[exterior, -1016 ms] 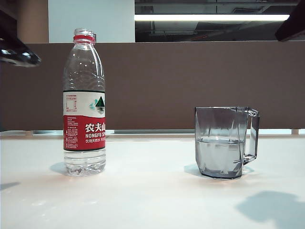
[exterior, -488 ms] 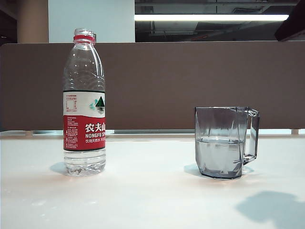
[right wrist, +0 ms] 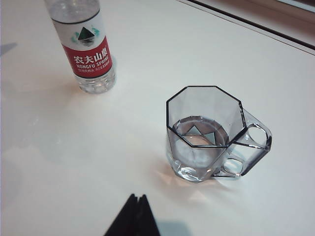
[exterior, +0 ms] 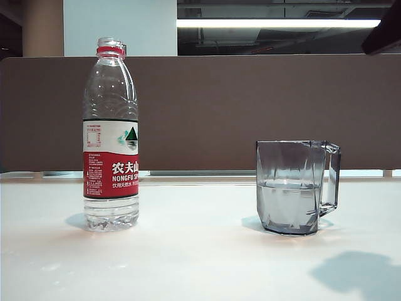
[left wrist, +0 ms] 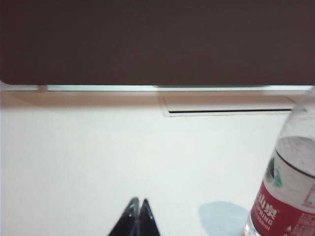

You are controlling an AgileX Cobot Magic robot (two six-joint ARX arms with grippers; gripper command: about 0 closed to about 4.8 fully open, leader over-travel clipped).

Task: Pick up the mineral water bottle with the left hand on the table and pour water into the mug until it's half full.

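- Two task objects stand upright on the table (exterior: pixel 188 263), well apart: the mineral water bottle (exterior: pixel 111 135) toward the left of the exterior view and the mug (exterior: pixel 294 187) toward the right.
- We see water in the mug, its surface sitting about halfway up the faceted wall; the right wrist view shows the same pool inside the octagonal rim.
- We see only a shallow remainder of water in the bottle, below the red label. No cap shows above the red neck ring, though we cannot be sure of that from this angle.
- We judge the pour to be done and the bottle set back down, since nothing holds it and the mug looks half full.
- Our left hand (left wrist: pixel 137 209) shows its two dark fingertips pressed together with nothing between them; it hangs over bare tabletop, with the bottle off to one side and not touched.
- Our right gripper (right wrist: pixel 138 204) sits above the table looking down on the mug and the bottle; its tips meet in a point and hold nothing.
- Our left gripper does not appear in the exterior view; the dark shape at the upper right corner is our right gripper.
- What is left, in our judgement, is little or nothing: at most parking the left arm clear of the table, provided the water level counts as half.
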